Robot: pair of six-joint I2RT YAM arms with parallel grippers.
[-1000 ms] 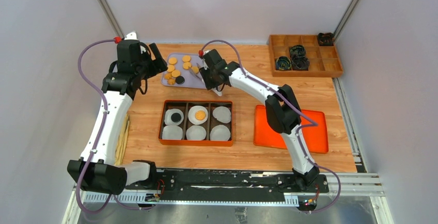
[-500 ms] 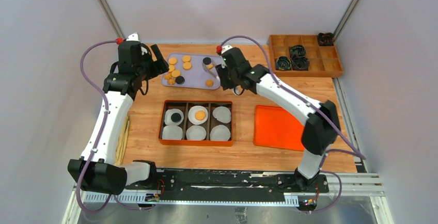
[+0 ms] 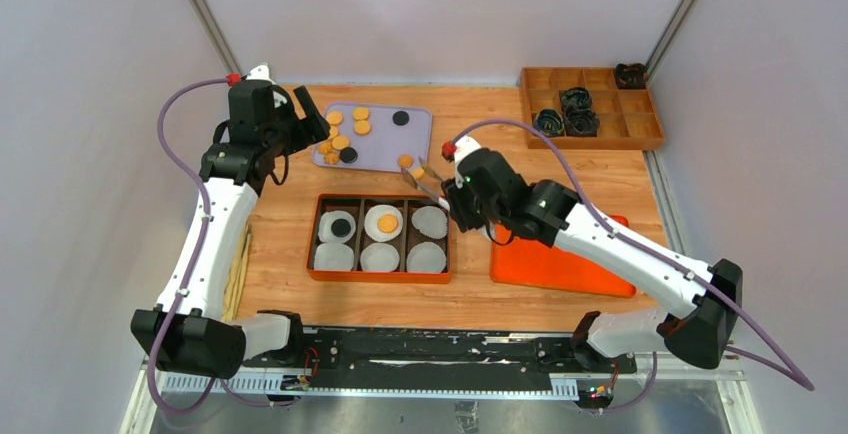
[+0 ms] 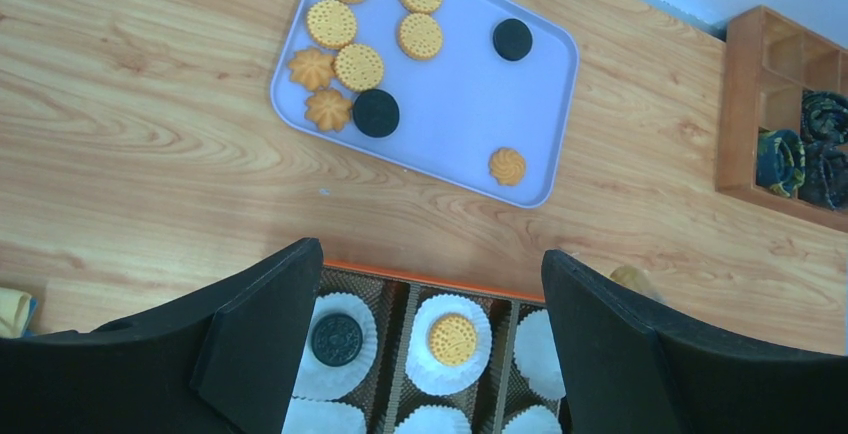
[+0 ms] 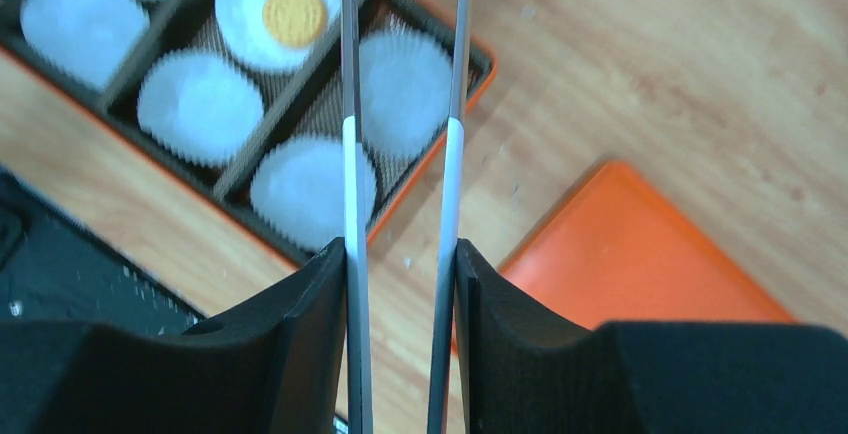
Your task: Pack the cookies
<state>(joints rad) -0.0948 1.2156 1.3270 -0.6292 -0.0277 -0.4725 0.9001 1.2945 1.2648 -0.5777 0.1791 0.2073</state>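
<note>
The left hand [image 3: 308,117] hangs over the far left of the desk [image 3: 480,124], just beside the left end of the lavender tray [image 4: 450,104]. It is released, its black fingers [image 4: 255,334] spread wide and grasping nothing.

Most of the cookies [image 4: 359,66] lie on that tray. A cluster of golden round and flower-shaped ones sits at its left end with a black cookie [image 4: 376,112] touching them. A second black one [image 4: 512,39] lies apart near the far right corner, and a golden swirl cookie [image 4: 507,165] lies alone near the near right corner.

Nearer than the tray sits the orange compartment box [image 3: 380,277], with two white fluted paper liners [image 3: 428,221] in each of its three long sections. The far left liner holds a black cookie [image 4: 336,338] and the far middle liner a golden one [image 4: 452,339].

The right hand [image 5: 401,254] hovers by the box's far right corner, clenched on metal tongs [image 5: 349,154] whose two blades lie against the inner faces of its fingers. The blades reach toward the tray's near right corner. I cannot tell whether their tips pinch anything.

Right of the box lies a flat orange tray [image 3: 545,259], partly under the right arm. At the far right corner stands a wooden organiser [image 3: 600,142] with dark coiled items [image 3: 578,114] in some compartments.
</note>
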